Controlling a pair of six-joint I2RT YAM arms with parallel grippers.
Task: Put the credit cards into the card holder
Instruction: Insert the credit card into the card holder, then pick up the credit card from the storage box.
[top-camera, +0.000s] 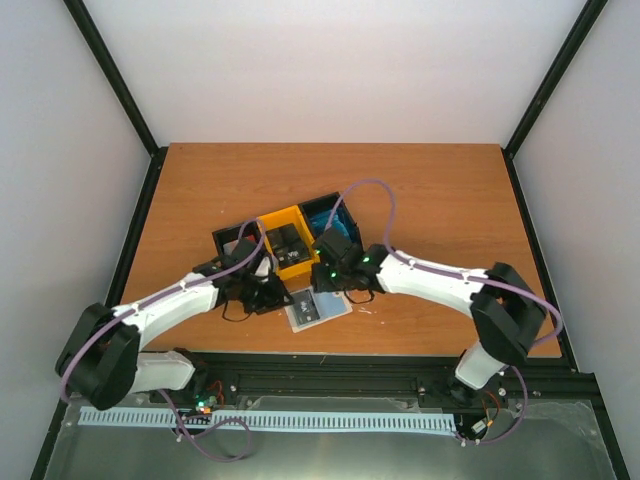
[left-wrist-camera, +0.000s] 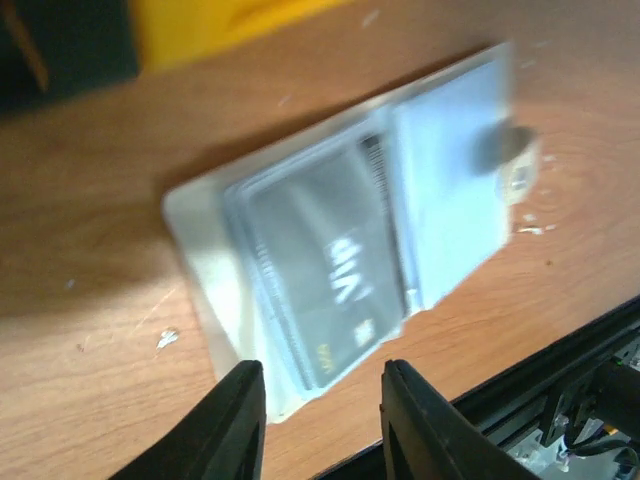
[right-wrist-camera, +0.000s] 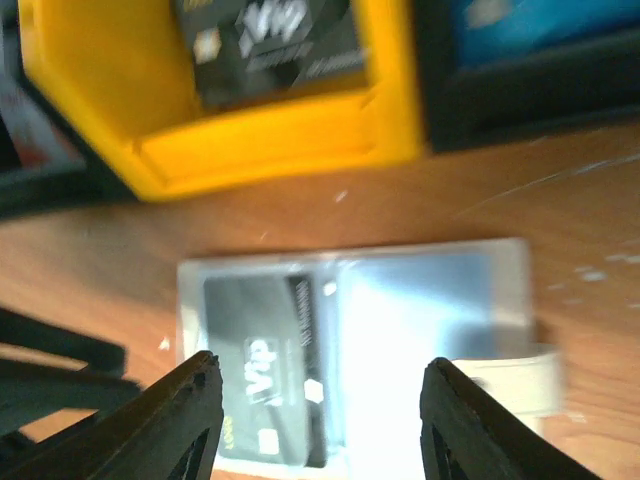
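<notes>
The card holder (top-camera: 326, 310) lies open on the table in front of the tray, with a black credit card (left-wrist-camera: 315, 270) in its left clear pocket. Its snap tab (right-wrist-camera: 510, 385) sticks out on the right. More black credit cards (right-wrist-camera: 270, 40) sit in the tray's yellow compartment, and blue ones (right-wrist-camera: 530, 25) in the compartment beside it. My left gripper (left-wrist-camera: 322, 420) hovers open over the holder's near-left corner, holding nothing. My right gripper (right-wrist-camera: 320, 420) stands open above the holder, empty, its fingers apart from the holder. In the top view the left gripper (top-camera: 268, 290) and right gripper (top-camera: 340, 280) flank the holder.
The black-and-yellow three-compartment tray (top-camera: 268, 222) stands just behind the holder, tilted on the wooden table (top-camera: 430, 200). A black rail (top-camera: 400, 365) runs along the table's near edge, close to the holder. Walls enclose the table on three sides.
</notes>
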